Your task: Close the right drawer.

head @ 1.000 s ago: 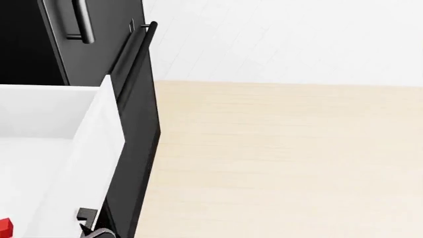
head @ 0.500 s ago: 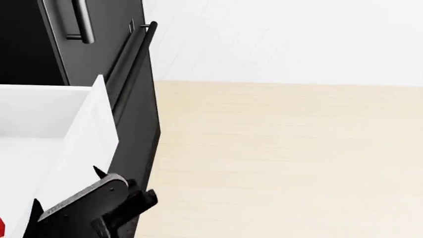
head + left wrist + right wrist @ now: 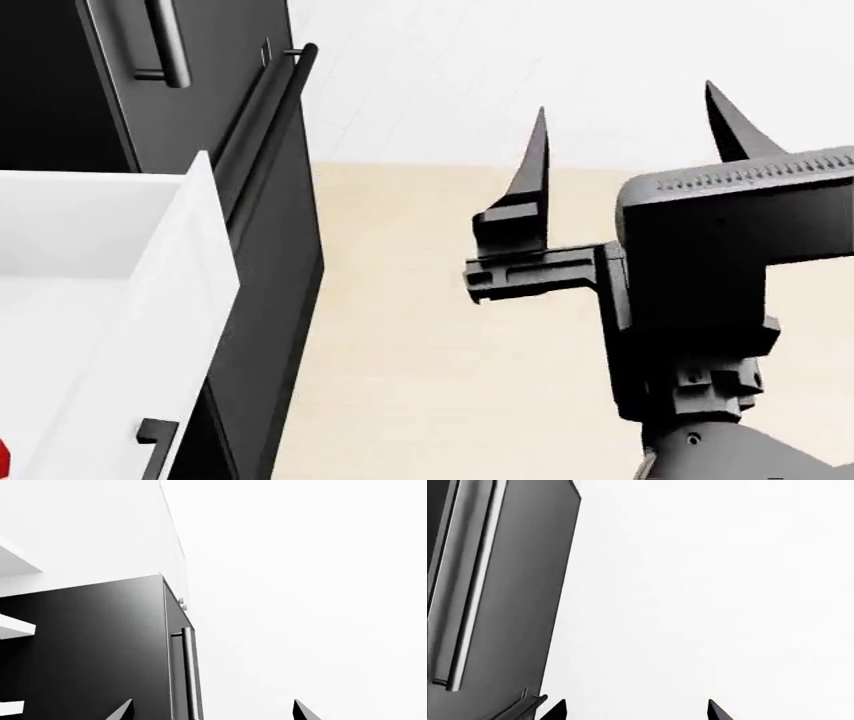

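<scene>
The right drawer [image 3: 127, 300] is a deep white box standing pulled out at the left of the head view. Its short black bar handle [image 3: 155, 441] shows at the lower front. My right gripper [image 3: 627, 125] is raised at the right of that view, well apart from the drawer, open with nothing between its pointed fingers [image 3: 537, 150]. In the right wrist view the right gripper [image 3: 637, 711] shows only two spread tips against white. My left gripper [image 3: 212, 712] is outside the head view; its tips stand wide apart, open and empty.
A tall black panel [image 3: 274, 220] with a long black rod handle [image 3: 283, 85] stands beside the drawer, also seen as the black panel [image 3: 100, 645]. A grey stove front [image 3: 200, 70] sits behind. A small red object [image 3: 6, 460] lies in the drawer. Beige floor [image 3: 441, 300] spreads right.
The drawer front shifted slightly left over the second. A black arm part by the drawer's front corner half a second ago is gone, and the right gripper has risen into view at the right.
</scene>
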### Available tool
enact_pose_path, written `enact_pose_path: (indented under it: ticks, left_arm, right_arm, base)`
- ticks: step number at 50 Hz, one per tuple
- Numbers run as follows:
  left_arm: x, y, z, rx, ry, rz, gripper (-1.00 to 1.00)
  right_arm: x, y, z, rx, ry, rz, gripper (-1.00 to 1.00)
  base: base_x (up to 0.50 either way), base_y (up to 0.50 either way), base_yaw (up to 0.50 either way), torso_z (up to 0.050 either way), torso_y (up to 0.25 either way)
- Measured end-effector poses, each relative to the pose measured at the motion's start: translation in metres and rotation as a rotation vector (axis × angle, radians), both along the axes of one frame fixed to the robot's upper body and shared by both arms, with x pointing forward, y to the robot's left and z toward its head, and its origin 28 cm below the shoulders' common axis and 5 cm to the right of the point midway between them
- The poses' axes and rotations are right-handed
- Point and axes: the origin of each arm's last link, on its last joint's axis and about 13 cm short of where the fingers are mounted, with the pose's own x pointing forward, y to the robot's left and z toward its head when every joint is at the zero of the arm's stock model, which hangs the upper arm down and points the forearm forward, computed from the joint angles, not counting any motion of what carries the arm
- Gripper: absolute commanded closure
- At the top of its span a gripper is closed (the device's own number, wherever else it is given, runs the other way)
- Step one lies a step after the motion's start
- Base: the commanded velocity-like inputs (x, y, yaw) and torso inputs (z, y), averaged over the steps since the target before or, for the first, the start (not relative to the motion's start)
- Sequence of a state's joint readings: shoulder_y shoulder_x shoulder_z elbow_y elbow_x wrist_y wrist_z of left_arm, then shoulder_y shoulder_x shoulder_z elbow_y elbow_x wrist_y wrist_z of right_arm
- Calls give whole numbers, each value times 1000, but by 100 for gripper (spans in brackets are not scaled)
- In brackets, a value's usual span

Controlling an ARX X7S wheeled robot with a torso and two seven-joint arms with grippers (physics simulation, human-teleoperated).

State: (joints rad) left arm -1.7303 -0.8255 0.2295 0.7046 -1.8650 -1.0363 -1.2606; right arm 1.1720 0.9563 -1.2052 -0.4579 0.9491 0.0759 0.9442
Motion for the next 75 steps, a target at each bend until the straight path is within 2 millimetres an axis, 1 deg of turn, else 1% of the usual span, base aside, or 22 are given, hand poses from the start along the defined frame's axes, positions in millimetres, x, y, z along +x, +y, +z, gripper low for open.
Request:
enact_pose_path:
  ticks: [4,8,13,17,22,27,31,36,49,53,56,61,64,69,75]
  left_arm:
    - [3,-6,2,8,-8,-15,-100]
    - [5,-14,8,24,-27,-35,-100]
    - [8,-28,23,46,-70,-63,-100]
    - [9,-41,37,66,-108,-86,-100]
    - [8,-59,55,93,-153,-120,-100]
    - [6,-79,70,116,-194,-159,-100]
    - [6,-94,77,129,-216,-192,-100]
    - [10,-113,78,144,-230,-229,-100]
    - [23,-160,74,159,-212,-307,-100]
    - [32,-172,70,143,-190,-327,-100]
    - [43,-181,64,118,-162,-342,-100]
    - [66,-197,47,67,-90,-366,-100]
    - [73,-210,34,53,-50,-394,-100]
    - [71,-229,9,52,-4,-461,-100]
    - [66,-238,-17,44,50,-509,-100]
  right_arm:
    - [-15,-27,-7,3,-25,-90,-100]
    - [-31,-48,-18,7,-30,-159,-100]
    - [-50,-70,-29,30,-31,-227,-100]
    - [-62,-83,-35,61,-33,-269,-100]
    - [-75,-95,-41,94,-32,-301,-100]
    - [-84,-101,-44,122,-37,-316,-100]
    - [-90,-103,-44,141,-47,-318,-100]
    - [-95,-104,-45,160,-65,-313,-100]
    - [-100,-108,-45,198,-82,-297,-100]
    - [-101,-108,-45,202,-82,-290,-100]
    - [-102,-108,-46,203,-82,-286,-100]
    - [-102,-109,-46,208,-83,-284,-100]
    - [-101,-111,-47,219,-80,-292,-100]
    - [-100,-118,-49,261,-71,-357,-100]
    - [-100,-126,-52,326,-61,-477,-100]
  base:
    - [0,0,0,0,0]
    - [0,0,0,0,0]
    - [0,0,0,0,0]
    - [0,0,0,0,0]
    - [0,0,0,0,0]
    - [0,0,0,0,0]
    - [0,0,0,0,0]
    - [0,0,0,0,0]
    - [0,0,0,0,0]
    - [0,0,0,0,0]
    - [0,0,0,0,0]
    - [0,0,0,0,0]
    - [0,0,0,0,0]
    - [0,0,0,0,0]
    - [0,0,0,0,0]
